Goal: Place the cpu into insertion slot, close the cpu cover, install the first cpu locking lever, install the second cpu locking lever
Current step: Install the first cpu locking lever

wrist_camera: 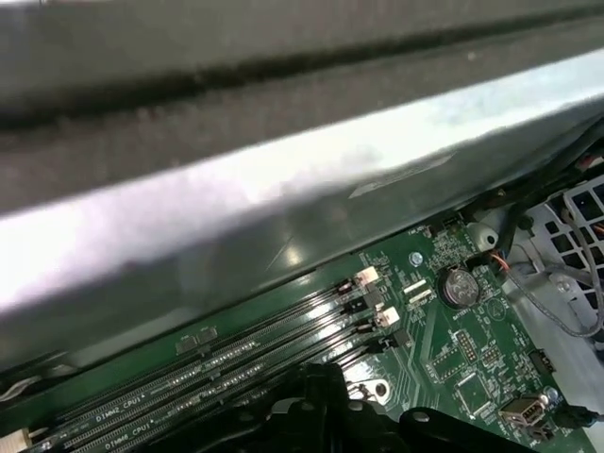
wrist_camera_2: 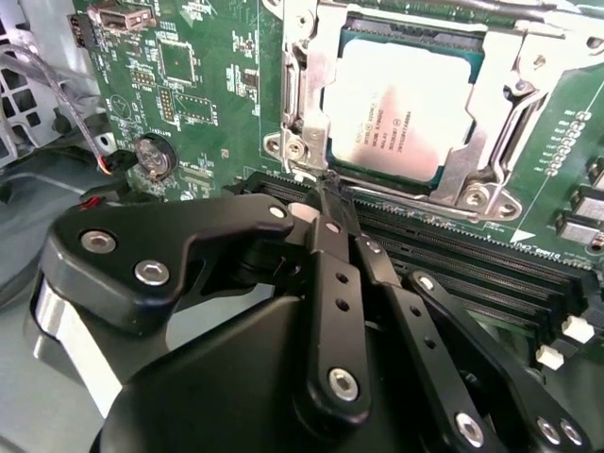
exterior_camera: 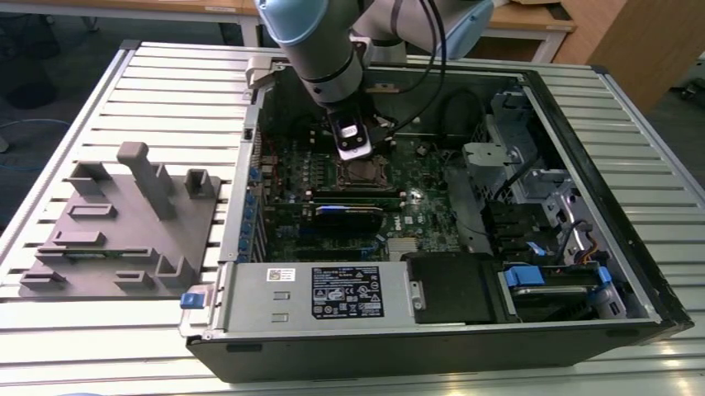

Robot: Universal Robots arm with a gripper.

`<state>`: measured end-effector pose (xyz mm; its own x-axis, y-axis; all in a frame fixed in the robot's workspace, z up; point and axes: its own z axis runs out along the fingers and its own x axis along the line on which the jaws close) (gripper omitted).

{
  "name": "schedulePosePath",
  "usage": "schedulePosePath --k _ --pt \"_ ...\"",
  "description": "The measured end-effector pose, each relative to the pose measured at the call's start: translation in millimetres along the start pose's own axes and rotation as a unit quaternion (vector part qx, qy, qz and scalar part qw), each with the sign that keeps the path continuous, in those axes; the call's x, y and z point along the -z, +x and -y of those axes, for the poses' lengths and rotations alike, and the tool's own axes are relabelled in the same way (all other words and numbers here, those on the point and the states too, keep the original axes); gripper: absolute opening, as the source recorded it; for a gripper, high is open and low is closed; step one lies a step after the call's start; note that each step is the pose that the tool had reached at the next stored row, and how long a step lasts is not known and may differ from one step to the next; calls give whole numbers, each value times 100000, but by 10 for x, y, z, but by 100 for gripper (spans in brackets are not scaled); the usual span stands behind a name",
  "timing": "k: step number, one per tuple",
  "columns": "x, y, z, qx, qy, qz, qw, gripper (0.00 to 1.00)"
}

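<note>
We see the cpu (wrist_camera_2: pixel 401 99) already seated in the insertion slot (wrist_camera_2: pixel 332 142), with the cpu cover (wrist_camera_2: pixel 316 90) down around it; whether either locking lever is latched we cannot tell. The gripper (wrist_camera_2: pixel 327 179) hangs just beside the socket, jaws together on nothing. All sits inside the open computer case (exterior_camera: pixel 617 272) on the bench (exterior_camera: pixel 66 346).

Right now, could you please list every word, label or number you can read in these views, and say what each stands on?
No text can be quoted with confidence.
cpu: dark print on its metal top, too blurred to read.
label on the power supply: print too small to read.
board beside the memory slots: white lettering, too blurred to read.
</note>
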<state>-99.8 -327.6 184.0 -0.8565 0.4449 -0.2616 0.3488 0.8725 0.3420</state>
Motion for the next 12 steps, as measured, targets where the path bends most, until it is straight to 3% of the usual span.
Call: schedulePosePath --k 6,12 --pt "72 -21 -27 -97 -202 -97 100000 10" --pt "66 -50 -27 -96 -207 -101 100000 10"
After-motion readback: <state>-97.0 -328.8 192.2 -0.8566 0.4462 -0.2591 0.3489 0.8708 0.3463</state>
